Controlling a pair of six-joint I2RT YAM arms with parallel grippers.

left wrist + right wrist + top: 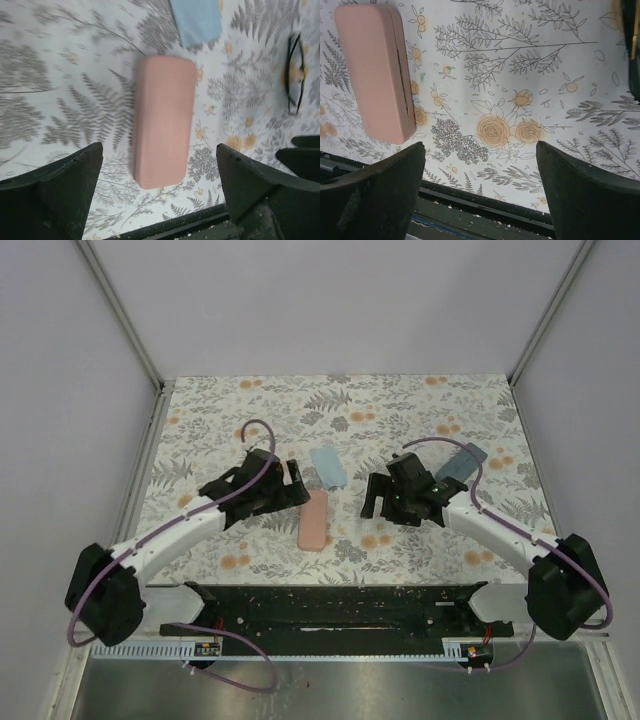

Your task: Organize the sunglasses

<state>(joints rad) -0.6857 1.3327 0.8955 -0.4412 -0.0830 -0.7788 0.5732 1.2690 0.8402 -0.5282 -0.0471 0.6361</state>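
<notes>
Nearest the lens, the left claw (159, 165) stands wide open, its dark fingers (65, 195) at either side of the view, gripping nothing. Between and below them the pink case (164, 120) lies shut on the flowered worktop (60, 75), with a light blue cloth (196, 20) just beyond its far end.

The likeliest slip, as I judge it, is a wrong pick. A straight descent from here would close the left claw on the case, not the sunglasses (296, 75). Their frame is thin and lies flat, so fingers landing slightly off could shove them along or pinch one arm only.

The dark pair lies folded on the worktop, right of the case and apart from it, past the left claw's right finger and outside its span. I cannot find the pale pair in any view.

The right claw (480, 150) is open too and empty, over bare pattern with the case off to its left. From above the two claws hang close together, so a reach by either could knock the other.
</notes>
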